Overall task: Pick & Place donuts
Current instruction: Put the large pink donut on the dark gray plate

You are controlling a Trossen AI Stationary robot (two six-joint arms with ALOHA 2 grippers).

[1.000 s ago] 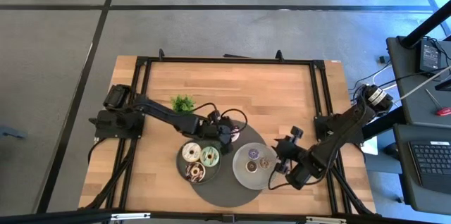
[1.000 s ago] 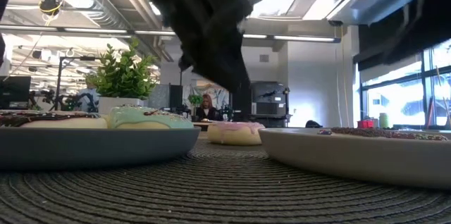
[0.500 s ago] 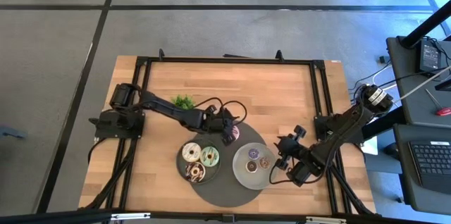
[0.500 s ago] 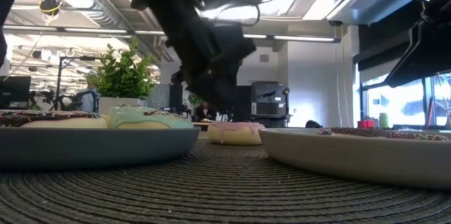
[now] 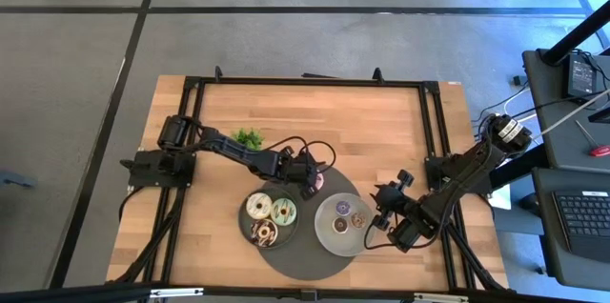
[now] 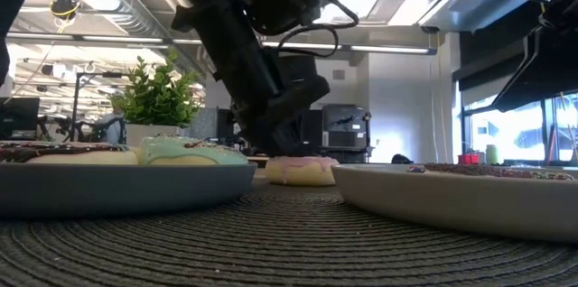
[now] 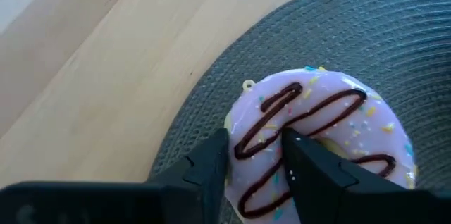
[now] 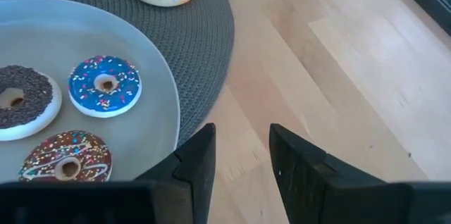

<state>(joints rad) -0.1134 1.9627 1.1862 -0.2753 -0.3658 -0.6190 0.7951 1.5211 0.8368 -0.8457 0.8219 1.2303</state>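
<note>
The pink donut with dark drizzle (image 7: 331, 139) lies flat on the far part of the round woven mat (image 5: 329, 263), also in the low view (image 6: 301, 170). My left gripper (image 7: 257, 139) is down over it, open. One finger is outside the ring and the other is toward its hole. The white (image 5: 257, 207), pale green (image 5: 283, 212) and chocolate (image 5: 266, 233) donuts lie on the left grey plate (image 5: 244, 222). Three tiny donuts, one blue (image 8: 106, 86), lie on the right plate (image 8: 151, 55). My right gripper (image 8: 243, 136) hangs open over the wood beside that plate. My left gripper comes slanting down from the table's left at the pink donut's ring (image 7: 261, 122), with its fingers (image 7: 211, 164) astride one side of the ring. The donut rests on the mat. Whether the fingers touch the icing I cannot tell.
A small green plant (image 5: 248, 138) stands on the wood on the far side of my left arm and shows behind the left plate in the low view (image 6: 158, 93). A black frame (image 5: 305, 82) borders the table. Bare wood (image 5: 381, 131) lies toward the far right.
My left gripper has moved a little toward the far edge and come down onto the pink donut, from above the mat to the donut's height. The donut has stayed where it was.
</note>
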